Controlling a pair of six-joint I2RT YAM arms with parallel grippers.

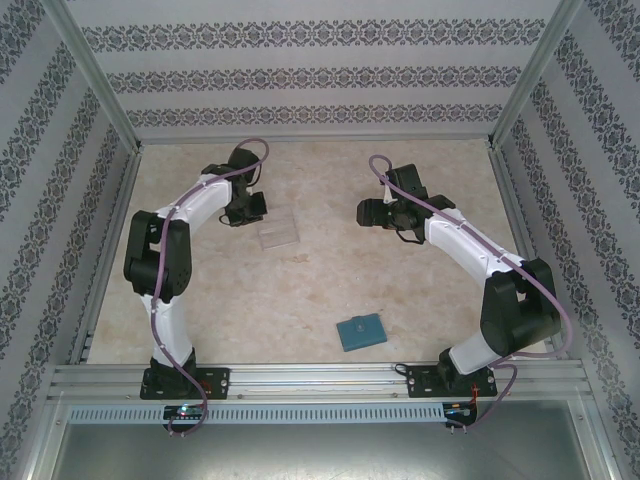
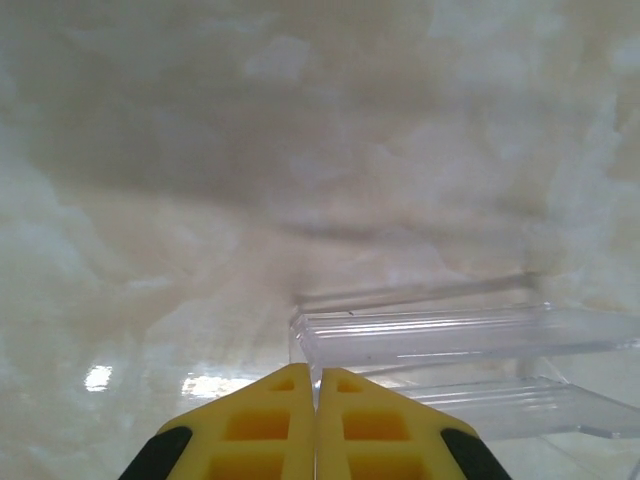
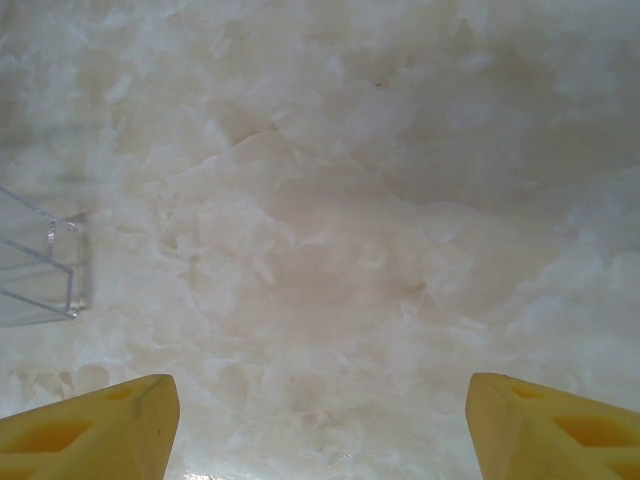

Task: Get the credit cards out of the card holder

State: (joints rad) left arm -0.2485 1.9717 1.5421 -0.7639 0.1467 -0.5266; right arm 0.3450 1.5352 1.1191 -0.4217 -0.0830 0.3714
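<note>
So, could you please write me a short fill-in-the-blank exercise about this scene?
1. The left gripper is ____, its yellow fingers touching each other.
2. The right gripper is ____, its fingers spread wide apart.
3. The teal card holder lies nearer the base of the ____ arm.
4. The clear tray sits closest to the ____ gripper.
Missing words: shut; open; right; left.

L gripper [image 2: 316, 425] shut, clear tray [image 2: 470, 345] beside
</note>
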